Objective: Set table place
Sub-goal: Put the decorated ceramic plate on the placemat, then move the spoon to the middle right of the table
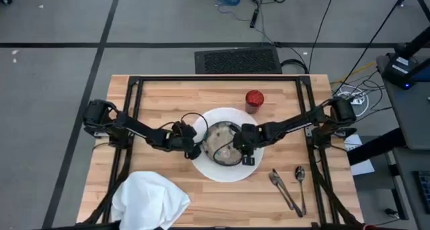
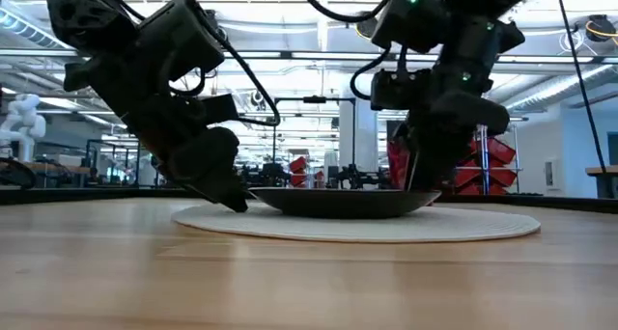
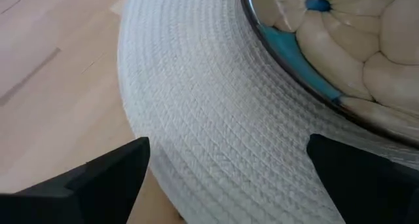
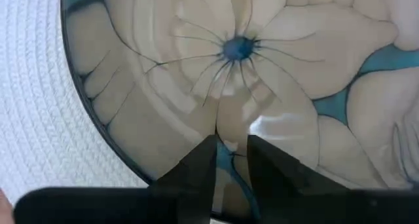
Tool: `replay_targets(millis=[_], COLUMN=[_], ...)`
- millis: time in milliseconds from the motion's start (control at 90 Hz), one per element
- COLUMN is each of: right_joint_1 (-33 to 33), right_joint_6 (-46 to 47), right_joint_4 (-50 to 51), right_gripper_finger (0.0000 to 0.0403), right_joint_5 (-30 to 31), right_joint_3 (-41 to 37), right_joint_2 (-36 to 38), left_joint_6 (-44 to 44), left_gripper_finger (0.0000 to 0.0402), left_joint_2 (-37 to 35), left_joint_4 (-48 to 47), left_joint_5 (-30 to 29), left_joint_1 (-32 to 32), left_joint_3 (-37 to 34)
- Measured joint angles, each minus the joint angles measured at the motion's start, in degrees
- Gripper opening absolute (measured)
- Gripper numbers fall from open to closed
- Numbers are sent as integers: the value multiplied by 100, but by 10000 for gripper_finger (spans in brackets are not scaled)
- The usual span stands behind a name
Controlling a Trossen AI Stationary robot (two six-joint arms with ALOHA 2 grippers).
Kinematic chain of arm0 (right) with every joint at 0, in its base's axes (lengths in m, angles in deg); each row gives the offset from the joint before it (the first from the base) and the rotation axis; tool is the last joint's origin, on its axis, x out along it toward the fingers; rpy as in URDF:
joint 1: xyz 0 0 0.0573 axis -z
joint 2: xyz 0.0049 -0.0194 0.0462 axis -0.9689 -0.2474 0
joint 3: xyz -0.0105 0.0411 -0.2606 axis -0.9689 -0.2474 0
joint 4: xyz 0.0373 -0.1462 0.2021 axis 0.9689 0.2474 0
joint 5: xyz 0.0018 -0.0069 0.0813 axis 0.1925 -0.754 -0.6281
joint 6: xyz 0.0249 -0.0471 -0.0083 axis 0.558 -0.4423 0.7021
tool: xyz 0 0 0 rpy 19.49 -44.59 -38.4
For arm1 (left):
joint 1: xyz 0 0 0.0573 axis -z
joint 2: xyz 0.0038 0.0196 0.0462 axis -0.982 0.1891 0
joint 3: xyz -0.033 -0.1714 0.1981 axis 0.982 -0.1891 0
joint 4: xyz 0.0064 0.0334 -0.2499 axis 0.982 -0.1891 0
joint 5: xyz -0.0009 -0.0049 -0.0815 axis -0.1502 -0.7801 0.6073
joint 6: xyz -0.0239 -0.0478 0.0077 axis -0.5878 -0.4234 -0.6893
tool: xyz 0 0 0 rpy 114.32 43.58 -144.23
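A round white woven mat (image 1: 218, 173) lies flat at the table's middle. On it sits a shallow bowl (image 1: 222, 141) with cream petals on teal and a dark rim. My left gripper (image 1: 193, 148) is open at the mat's left edge; in the left wrist view its fingers (image 3: 111, 171) stand on either side of the mat's rim (image 3: 216, 132). My right gripper (image 1: 240, 152) is at the bowl's right side, shut to a narrow slit. Its tips (image 4: 230, 142) point down into the bowl (image 4: 196, 67) just inside the rim. My left gripper slants down from the table's left, and its low tip (image 2: 237, 203) reaches the mat's edge (image 2: 208, 217); I cannot tell whether it touches. My right gripper comes from above, and its tips go down behind the bowl's rim (image 2: 406, 197); I cannot tell whether they touch the inside.
A small red cup (image 1: 254, 100) stands behind the mat toward the right. A crumpled white napkin (image 1: 151, 198) lies at the near left corner. Cutlery (image 1: 283, 188) and a spoon (image 1: 300, 183) lie at the near right. Black frame rails (image 1: 132, 122) run along both sides.
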State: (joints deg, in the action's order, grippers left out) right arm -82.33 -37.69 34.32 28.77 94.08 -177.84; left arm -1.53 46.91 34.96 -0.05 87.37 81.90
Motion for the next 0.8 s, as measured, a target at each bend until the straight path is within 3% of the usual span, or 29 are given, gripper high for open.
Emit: replay_targets(millis=[389,622,800], right_joint_1=[0,-11,-24], right_joint_6=[-1,58,418], right_joint_4=[243,319,947], right_gripper_finger=[73,73,73], right_joint_5=[15,122,138], right_joint_3=[-16,-20,-13], right_joint_2=[139,1055,1779], left_joint_6=[-2,52,642], left_gripper_finger=[400,400,400], left_joint_2=[-2,-89,-359], left_joint_4=[2,-5,-43], left_joint_5=[2,6,-1], left_joint_1=[-3,-10,-105], left_joint_3=[0,17,286])
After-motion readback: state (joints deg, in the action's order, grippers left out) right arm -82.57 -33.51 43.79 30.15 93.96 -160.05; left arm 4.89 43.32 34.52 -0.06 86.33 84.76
